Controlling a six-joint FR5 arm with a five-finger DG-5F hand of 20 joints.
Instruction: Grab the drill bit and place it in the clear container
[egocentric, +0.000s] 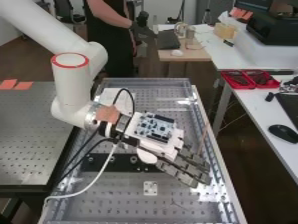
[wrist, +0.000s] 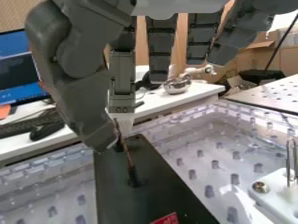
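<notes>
Dark grey fingers of the hand (egocentric: 185, 168) point down toward the bench's near right part in the high view. In the wrist view the hand (wrist: 122, 75) is open, its fingers largely straight and the thumb lowered on one side. A thin brownish drill bit (wrist: 126, 152) with a dark lower end stands slightly tilted over a black plate (wrist: 156, 175); its top is close to the thumb tip and one fingertip. Whether they touch it, I cannot tell. The wide clear container (wrist: 199, 142) with low walls spreads around the plate; in the high view the clear container (egocentric: 120, 192) lies under the hand.
A black strip with round holes (egocentric: 96, 162) and a small white block (egocentric: 151, 188) lie below the arm. Cables loop beside the wrist. A metal-pinned white block (wrist: 276, 187) is near the plate. Red trays (egocentric: 249, 79) and a mouse (egocentric: 284, 132) rest on the side table.
</notes>
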